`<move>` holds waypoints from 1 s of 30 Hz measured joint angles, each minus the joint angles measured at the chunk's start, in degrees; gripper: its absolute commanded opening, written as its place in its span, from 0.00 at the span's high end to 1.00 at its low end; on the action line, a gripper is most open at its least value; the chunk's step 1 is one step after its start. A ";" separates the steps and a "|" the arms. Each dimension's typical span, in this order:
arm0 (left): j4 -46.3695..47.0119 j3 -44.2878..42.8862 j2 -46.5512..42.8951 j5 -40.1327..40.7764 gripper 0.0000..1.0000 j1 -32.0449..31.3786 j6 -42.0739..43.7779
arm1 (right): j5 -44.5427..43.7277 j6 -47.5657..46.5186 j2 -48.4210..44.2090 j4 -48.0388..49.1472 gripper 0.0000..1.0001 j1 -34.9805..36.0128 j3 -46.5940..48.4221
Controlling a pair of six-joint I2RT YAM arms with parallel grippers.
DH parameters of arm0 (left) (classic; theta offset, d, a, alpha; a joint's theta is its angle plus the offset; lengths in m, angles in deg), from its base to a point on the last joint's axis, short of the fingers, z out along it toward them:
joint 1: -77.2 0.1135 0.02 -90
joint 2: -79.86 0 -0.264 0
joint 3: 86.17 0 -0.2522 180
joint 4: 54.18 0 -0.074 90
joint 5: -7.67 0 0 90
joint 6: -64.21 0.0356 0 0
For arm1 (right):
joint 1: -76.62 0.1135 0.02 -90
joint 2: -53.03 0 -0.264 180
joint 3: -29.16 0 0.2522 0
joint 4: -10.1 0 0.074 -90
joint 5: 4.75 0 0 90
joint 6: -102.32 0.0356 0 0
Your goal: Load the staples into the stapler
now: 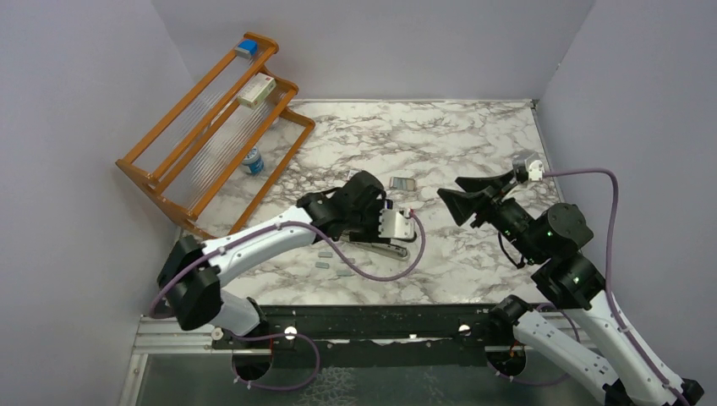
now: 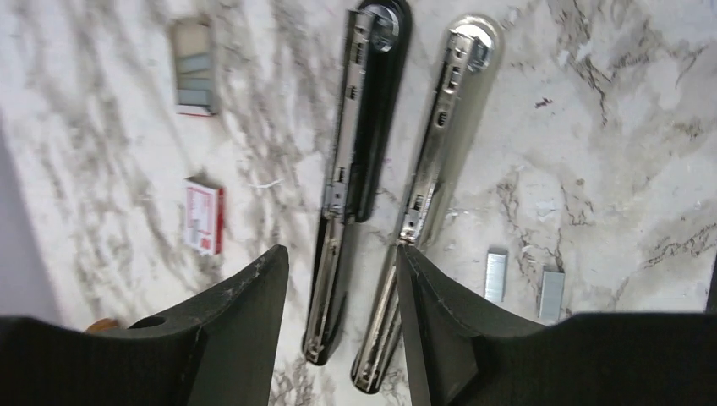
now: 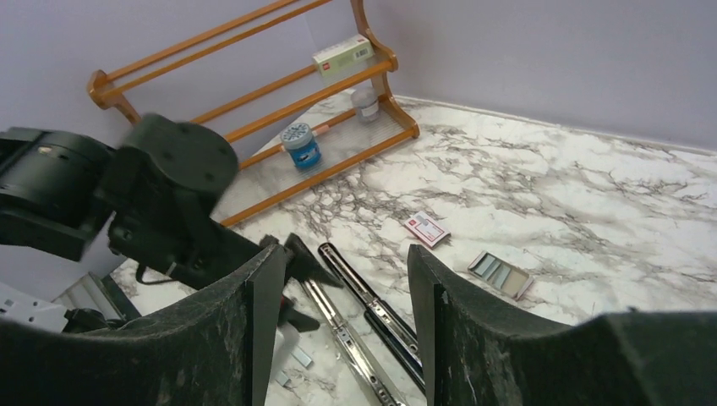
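Staples (image 2: 496,275) recorded loose on the counter (image 2: 626,127), just beside the stapler (image 2: 372,110), which is laid open. Left hand (image 2: 342,258) held above the stapler, fingers apart. Right hand (image 3: 345,262) raised well clear of the stapler, fingers apart.

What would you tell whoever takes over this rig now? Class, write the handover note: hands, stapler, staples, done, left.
Left hand: open, empty, over the stapler.
Right hand: open, empty, raised.
Stapler: flat on the table, rail up, laid open.
Staples: loose strips beside the stapler; packet and tray on the stapler's other side.
Done: nothing loaded that I can see.
Left: pick a strip, seat it in the rail, close.
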 measured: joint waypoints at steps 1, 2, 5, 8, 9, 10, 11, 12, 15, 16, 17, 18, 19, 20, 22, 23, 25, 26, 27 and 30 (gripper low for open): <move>1.36 0.33 -2.27 -0.09 0.45 0.24 -0.28 | 0.26 0.00 -0.35 0.20 0.41 0.00 -0.20; 3.28 1.11 -4.81 -0.22 0.43 0.55 -0.90 | 0.55 0.02 -0.85 0.59 0.41 0.00 -0.63; 10.32 5.73 -12.83 -0.50 0.37 1.81 -3.45 | 1.68 0.00 -2.89 2.40 0.38 0.00 -3.08; 18.78 12.00 -20.76 -0.48 0.23 4.17 -8.26 | 2.71 -0.22 -3.28 4.20 0.34 0.00 -5.29; 21.59 13.90 -22.88 -0.33 0.19 5.42 -10.88 | 3.13 -0.50 -2.89 4.28 0.34 0.00 -5.66; 24.28 15.50 -24.61 0.04 0.16 6.95 -13.55 | 3.80 -1.05 -2.16 4.17 0.34 0.00 -5.77; 26.27 16.46 -25.62 0.68 0.12 8.13 -15.78 | 4.72 -1.86 -0.98 4.09 0.34 -0.02 -5.73; 28.63 17.51 -26.64 1.75 0.08 9.99 -18.80 | 5.77 -2.86 0.22 3.89 0.34 0.00 -5.64; 33.31 19.12 -28.30 5.81 0.01 15.67 -27.98 | 9.18 -6.01 4.98 2.73 0.36 0.00 -5.35; 34.16 19.17 -28.39 7.54 0.01 18.14 -31.98 | 10.19 -6.93 6.45 2.19 0.36 0.00 -5.33; 34.51 19.17 -28.39 8.52 0.01 19.65 -34.51 | 11.26 -7.76 8.00 1.55 0.37 0.00 -5.33; 34.51 19.17 -28.39 9.31 0.01 21.51 -37.73 | 12.22 -8.59 9.68 0.81 0.38 0.00 -5.33; 34.21 19.17 -28.39 9.81 0.01 22.97 -40.70 | 13.20 -9.31 11.37 0.13 0.39 0.00 -5.33; 33.79 19.17 -28.37 10.23 0.01 24.17 -43.34 | 14.14 -10.01 12.90 -0.17 0.39 0.04 -5.33; 32.44 19.28 -28.37 10.58 0.01 25.59 -48.17 | 15.43 -11.08 15.89 -0.24 0.39 0.63 -5.33; 31.67 19.50 -28.37 10.62 0.01 25.92 -50.34 | 15.54 -11.67 17.66 -0.15 0.39 1.70 -5.35; 29.90 20.22 -28.37 10.62 0.01 26.05 -53.55 | 15.08 -12.50 20.65 0.52 0.39 5.27 -5.66; 28.74 20.68 -28.37 10.64 0.01 26.10 -54.80 | 14.53 -12.98 22.23 0.98 0.39 7.76 -5.99; 27.56 21.11 -28.44 10.75 0.01 26.12 -55.67 | 14.01 -13.38 23.87 1.68 0.39 10.56 -6.34; 23.76 22.16 -28.79 11.43 0.01 26.10 -56.89 | 12.94 -14.58 29.35 6.45 0.42 18.56 -9.07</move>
